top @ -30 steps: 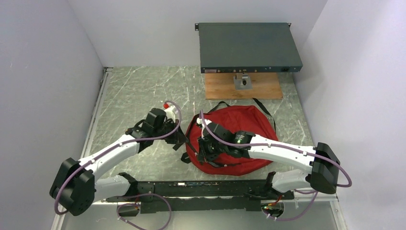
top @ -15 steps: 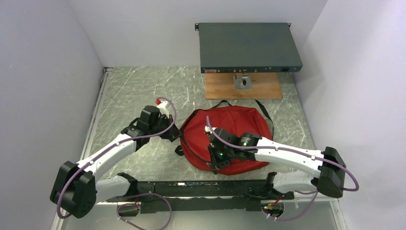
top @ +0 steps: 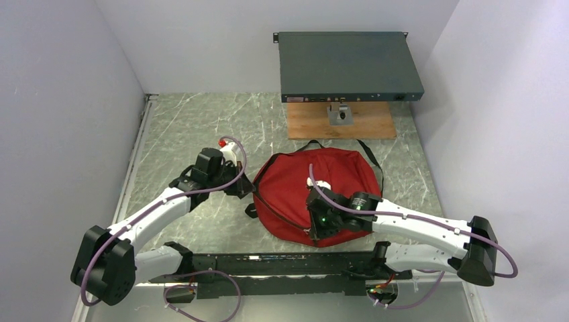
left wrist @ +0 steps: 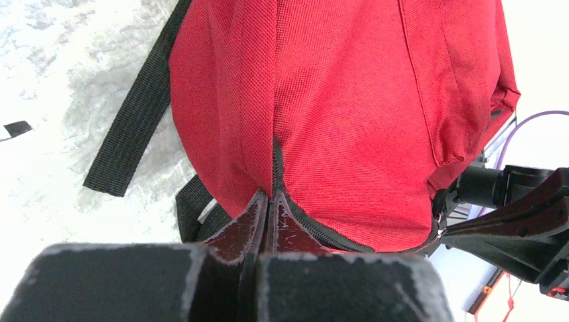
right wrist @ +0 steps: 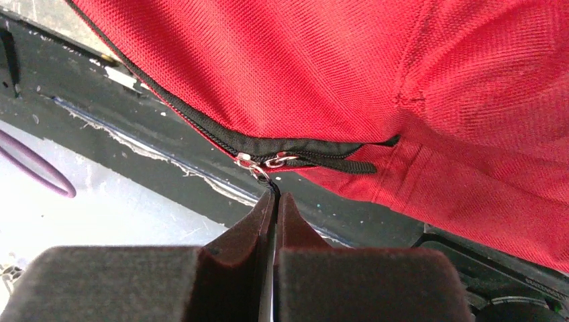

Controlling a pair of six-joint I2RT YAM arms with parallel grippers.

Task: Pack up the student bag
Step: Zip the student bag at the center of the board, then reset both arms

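Note:
The student bag, dark red with black straps, lies in the middle of the table. My left gripper is at the bag's left edge. In the left wrist view its jaws are shut on the bag's fabric where the black zipper seam ends. My right gripper is at the bag's near edge. In the right wrist view it is shut on the small cord of the silver zipper pull. To the left of the pull the black zipper line is closed.
A dark grey rack unit sits on a wooden board at the back. Black straps trail from the bag's far side. The black base rail runs just below the bag. Grey walls stand close on both sides.
My right gripper has moved right along the bag's near edge, taking the zipper pull with it. The left gripper drew the bag's left edge a little leftward, then held still.

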